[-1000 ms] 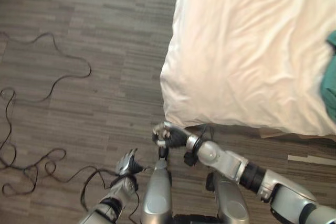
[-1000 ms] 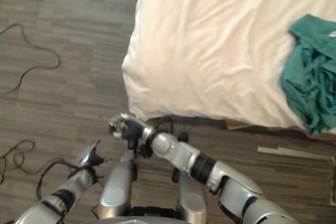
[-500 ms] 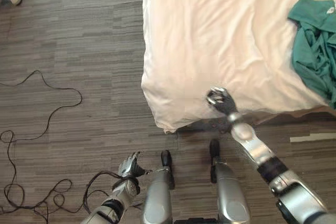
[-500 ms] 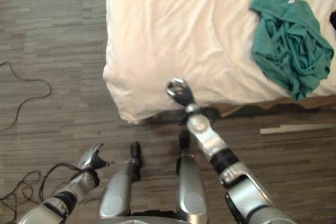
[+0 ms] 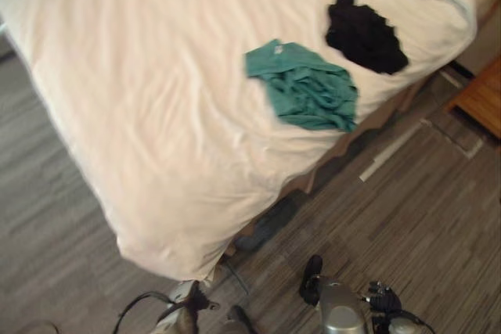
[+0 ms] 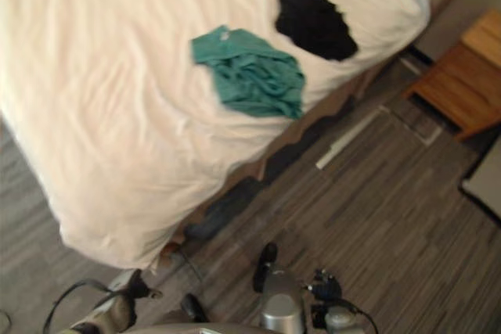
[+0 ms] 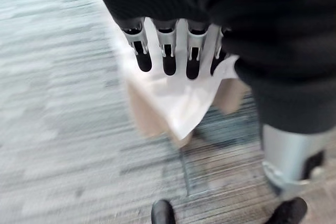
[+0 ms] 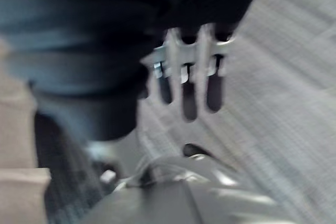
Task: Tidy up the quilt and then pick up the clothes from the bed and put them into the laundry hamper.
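Observation:
A white quilt lies spread over the bed, and its near corner hangs toward the floor. On it, near the bed's right edge, sits a crumpled green garment, with a black garment just beyond it. My left hand hangs low beside the quilt's hanging corner, fingers straight and holding nothing. My right hand is down over the floor at the lower right, fingers relaxed and free.
A wooden nightstand stands to the right of the bed. A pale strip lies on the grey plank floor beside the bed's beige fabric skirt. Open floor runs along the bed's right side.
The camera has swung right, bringing the black garment and the nightstand into view. My right hand has dropped from the quilt's edge to low over the floor.

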You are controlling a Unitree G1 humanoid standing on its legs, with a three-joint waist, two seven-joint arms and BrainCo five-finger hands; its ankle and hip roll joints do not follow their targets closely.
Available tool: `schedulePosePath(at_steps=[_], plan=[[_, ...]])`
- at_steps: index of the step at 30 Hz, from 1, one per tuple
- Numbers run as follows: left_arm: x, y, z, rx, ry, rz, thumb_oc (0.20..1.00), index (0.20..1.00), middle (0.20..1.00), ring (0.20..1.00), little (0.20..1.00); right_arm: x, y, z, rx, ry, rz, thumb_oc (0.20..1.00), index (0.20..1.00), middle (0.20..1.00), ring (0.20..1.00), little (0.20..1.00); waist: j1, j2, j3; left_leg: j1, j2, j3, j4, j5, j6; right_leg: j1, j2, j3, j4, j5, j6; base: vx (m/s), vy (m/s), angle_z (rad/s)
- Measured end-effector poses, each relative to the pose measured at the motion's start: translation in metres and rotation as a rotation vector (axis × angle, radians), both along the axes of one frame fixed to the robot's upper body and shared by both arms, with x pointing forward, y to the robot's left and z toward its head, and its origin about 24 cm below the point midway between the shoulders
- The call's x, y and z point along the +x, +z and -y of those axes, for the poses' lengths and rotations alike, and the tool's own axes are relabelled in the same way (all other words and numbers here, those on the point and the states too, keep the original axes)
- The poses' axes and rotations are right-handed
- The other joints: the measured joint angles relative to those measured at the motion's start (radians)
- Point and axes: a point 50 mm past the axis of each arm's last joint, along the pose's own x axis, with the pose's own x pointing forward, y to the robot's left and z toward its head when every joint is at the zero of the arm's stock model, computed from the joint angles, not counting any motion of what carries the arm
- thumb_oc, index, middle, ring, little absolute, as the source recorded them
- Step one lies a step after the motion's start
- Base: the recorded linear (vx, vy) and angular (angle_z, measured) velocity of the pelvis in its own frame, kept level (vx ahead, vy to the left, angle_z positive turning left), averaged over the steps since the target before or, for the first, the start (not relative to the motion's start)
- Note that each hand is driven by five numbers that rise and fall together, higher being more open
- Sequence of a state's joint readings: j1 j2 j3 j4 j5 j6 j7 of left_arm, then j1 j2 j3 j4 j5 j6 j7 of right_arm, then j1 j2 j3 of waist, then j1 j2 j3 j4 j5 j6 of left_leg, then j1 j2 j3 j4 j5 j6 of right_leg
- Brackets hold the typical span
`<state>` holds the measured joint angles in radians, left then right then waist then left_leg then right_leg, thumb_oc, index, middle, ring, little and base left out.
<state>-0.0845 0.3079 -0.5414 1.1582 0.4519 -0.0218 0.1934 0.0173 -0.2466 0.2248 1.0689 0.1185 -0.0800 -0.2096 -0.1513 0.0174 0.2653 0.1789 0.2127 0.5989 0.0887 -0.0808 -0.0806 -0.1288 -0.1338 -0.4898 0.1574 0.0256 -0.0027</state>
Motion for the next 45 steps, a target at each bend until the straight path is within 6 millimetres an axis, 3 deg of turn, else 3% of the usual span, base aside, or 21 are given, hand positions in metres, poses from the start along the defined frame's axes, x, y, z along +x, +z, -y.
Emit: schedulePosePath(at_steps=[3,5,6,7,8,11,14,19,23,25,27,28,31,34,35,36,38,39,41,44,45], plan=[[0.0,-0.004,0.015,-0.043,0.007,-0.009,1.0,1.0,1.0,1.0,1.0,0.001,0.0,0.009,-0.058,0.069,-0.05,1.0,1.0,1.0,1.0,1.0,0.0,0.0,-0.047,-0.013,0.039,-0.065,0.202,0.041,-0.035,0.057,0.082,0.164,-0.104,0.029,-0.012,0.18,-0.166,-1.67],[-0.008,-0.007,0.017,-0.04,0.023,-0.038,1.0,1.0,1.0,1.0,1.0,0.009,0.001,0.007,-0.096,0.159,-0.058,1.0,1.0,1.0,1.0,1.0,0.038,-0.023,-0.063,-0.104,0.049,-0.225,0.442,0.032,-0.077,0.1,0.099,0.296,-0.157,0.041,-0.03,0.15,0.033,-1.93],[-0.001,-0.005,0.025,-0.065,0.007,-0.012,1.0,1.0,1.0,1.0,1.0,0.014,0.003,0.008,-0.111,0.181,-0.048,1.0,1.0,1.0,1.0,1.0,0.035,-0.036,-0.064,-0.163,0.002,-0.333,0.467,0.012,-0.083,0.108,0.091,0.343,-0.176,0.039,-0.033,0.21,0.099,-1.64],[0.016,0.001,0.036,-0.089,-0.03,0.057,1.0,1.0,1.0,1.0,1.0,0.021,0.004,0.008,-0.137,0.224,-0.067,1.0,1.0,1.0,1.0,1.0,0.08,-0.077,-0.059,-0.202,-0.175,-0.554,0.407,-0.061,-0.041,0.107,0.065,0.453,-0.175,0.055,-0.012,0.21,0.114,-2.08],[0.022,0.004,0.039,-0.101,-0.052,0.085,1.0,1.0,1.0,1.0,1.0,0.024,0.004,0.004,-0.133,0.232,-0.071,1.0,1.0,1.0,1.0,1.0,0.128,-0.104,-0.062,-0.198,-0.258,-0.639,0.323,-0.084,-0.003,0.108,0.047,0.543,-0.187,0.076,-0.013,0.31,0.172,-2.69],[0.05,0.018,0.052,-0.166,-0.045,0.202,1.0,1.0,1.0,1.0,1.0,0.03,0.005,-0.004,-0.112,0.234,-0.041,1.0,1.0,1.0,1.0,1.0,0.133,-0.098,-0.065,-0.241,-0.248,-0.671,0.157,-0.069,0.029,0.148,0.084,0.66,-0.203,0.041,-0.013,0.25,0.127,-1.87],[0.075,0.032,0.062,-0.231,-0.022,0.291,1.0,1.0,1.0,1.0,1.0,0.026,0.003,-0.003,-0.118,0.235,-0.054,1.0,1.0,1.0,1.0,1.0,0.139,-0.077,-0.08,-0.279,-0.203,-0.612,0.032,0.07,0.065,0.131,0.063,0.627,-0.227,0.042,0.036,0.24,0.146,-1.75],[0.071,0.028,0.075,-0.247,-0.048,0.273,1.0,1.0,1.0,1.0,1.0,-0.029,-0.011,0.007,-0.096,0.134,-0.185,1.0,1.0,1.0,1.0,1.0,0.072,-0.056,-0.062,-0.262,-0.278,-0.549,-0.005,0.072,0.041,0.201,-0.041,0.515,-0.24,0.043,0.098,0.31,0.201,0.05],[0.052,0.018,0.085,-0.27,-0.077,0.22,1.0,1.0,1.0,1.0,1.0,-0.044,-0.015,0.007,-0.05,-0.023,-0.203,1.0,1.0,1.0,1.0,1.0,0.073,-0.018,-0.049,-0.197,-0.287,-0.521,-0.07,0.082,0.137,0.235,-0.03,0.475,-0.173,0.006,0.128,0.31,0.198,0.48],[0.046,0.014,0.093,-0.278,-0.089,0.186,1.0,1.0,1.0,1.0,1.0,-0.04,-0.011,0.022,-0.077,-0.057,-0.196,1.0,1.0,1.0,1.0,1.0,0.04,0.036,-0.007,-0.117,-0.245,-0.535,-0.09,0.057,0.168,-0.018,0.007,0.512,0.487,-0.04,0.157,0.46,0.153,0.71],[0.043,0.012,0.083,-0.252,-0.081,0.188,1.0,1.0,1.0,1.0,1.0,-0.04,-0.013,0.016,-0.045,-0.087,-0.188,1.0,1.0,1.0,1.0,1.0,0.025,-0.028,0.03,-0.079,-0.284,-0.581,-0.072,0.008,0.2,-0.223,0.016,0.601,0.879,0.051,0.161,0.59,-0.019,0.46],[0.035,0.008,0.076,-0.234,-0.064,0.164,1.0,1.0,1.0,1.0,1.0,-0.031,-0.012,0.014,-0.032,-0.115,-0.166,1.0,1.0,1.0,1.0,1.0,-0.002,-0.018,0.034,-0.105,-0.247,-0.578,-0.064,-0.01,0.187,-0.268,0.107,0.643,0.735,-0.068,0.142,0.53,-0.081,0.68],[0.028,0.004,0.065,-0.209,-0.012,0.129,1.0,1.0,1.0,1.0,1.0,-0.044,-0.016,0.012,-0.009,-0.173,-0.201,1.0,1.0,1.0,1.0,1.0,-0.036,-0.006,0.025,-0.105,-0.2,-0.588,-0.144,-0.031,0.157,-0.269,0.077,0.454,0.124,-0.112,0.119,0.58,-0.108,0.8],[0.013,-0.002,0.053,-0.161,0.009,0.074,1.0,1.0,1.0,1.0,1.0,-0.061,-0.018,0.012,-0.007,-0.205,-0.24,1.0,1.0,1.0,1.0,1.0,-0.042,-0.008,0.012,-0.03,-0.171,-0.575,-0.17,-0.092,0.064,-0.235,0.028,0.208,0.057,-0.112,0.096,0.62,-0.07,0.28],[0.009,-0.003,0.047,-0.139,0.009,0.058,1.0,1.0,1.0,1.0,1.0,-0.053,-0.018,0.01,-0.001,-0.199,-0.217,1.0,1.0,1.0,1.0,1.0,-0.036,0.004,0.007,-0.03,-0.167,-0.573,-0.095,-0.121,0.024,-0.205,0.055,0.204,0.025,-0.103,0.121,0.35,-0.036,-0.68],[-0.003,-0.008,0.039,-0.115,0.035,0.014,1.0,1.0,1.0,1.0,1.0,-0.041,-0.015,0.012,-0.007,-0.174,-0.181,1.0,1.0,1.0,1.0,1.0,-0.033,0.036,0.001,-0.019,-0.148,-0.588,0.035,-0.123,0.014,-0.15,0.107,0.173,-0.022,-0.149,0.211,0.54,-0.084,-0.79],[-0.016,-0.012,0.033,-0.093,0.068,-0.036,1.0,1.0,1.0,1.0,1.0,-0.039,-0.011,0.025,-0.033,-0.191,-0.158,1.0,1.0,1.0,1.0,1.0,-0.067,0.055,-0.044,-0.026,-0.141,-0.595,0.293,-0.094,-0.097,-0.141,0.092,0.205,0.086,-0.067,-0.009,0.49,-0.127,-0.34],[-0.018,-0.013,0.031,-0.091,0.085,-0.041,1.0,1.0,1.0,1.0,1.0,-0.038,-0.009,0.029,-0.044,-0.193,-0.152,1.0,1.0,1.0,1.0,1.0,-0.069,0.057,-0.044,-0.059,-0.117,-0.599,0.363,-0.082,-0.105,-0.118,0.111,0.214,0.059,-0.062,-0.011,0.48,-0.102,-0.4],[-0.007,-0.007,0.022,-0.091,0.126,0.016,1.0,1.0,1.0,1.0,1.0,-0.025,-0.006,0.029,-0.041,-0.185,-0.112,1.0,1.0,1.0,1.0,1.0,-0.024,0.019,-0.027,-0.209,-0.161,-0.629,0.67,0.183,-0.13,-0.036,0.147,0.282,-0.044,-0.019,-0.049,0.49,-0.036,-0.97],[0.017,0.006,0.007,-0.066,0.132,0.12,1.0,1.0,1.0,1.0,1.0,-0.021,-0.007,0.02,-0.035,-0.147,-0.108,1.0,1.0,1.0,1.0,1.0,0.038,-0.067,0.0,-0.381,-0.207,-0.607,0.757,0.112,-0.109,0.102,0.132,0.378,-0.19,0.009,-0.041,0.46,0.134,-0.92],[0.018,0.007,0.007,-0.063,0.129,0.136,1.0,1.0,1.0,1.0,1.0,-0.017,-0.007,0.021,-0.037,-0.149,-0.105,1.0,1.0,1.0,1.0,1.0,0.07,-0.066,0.006,-0.414,-0.198,-0.599,0.709,0.088,-0.087,0.118,0.126,0.368,-0.201,-0.043,0.04,0.57,0.292,-1.54]])
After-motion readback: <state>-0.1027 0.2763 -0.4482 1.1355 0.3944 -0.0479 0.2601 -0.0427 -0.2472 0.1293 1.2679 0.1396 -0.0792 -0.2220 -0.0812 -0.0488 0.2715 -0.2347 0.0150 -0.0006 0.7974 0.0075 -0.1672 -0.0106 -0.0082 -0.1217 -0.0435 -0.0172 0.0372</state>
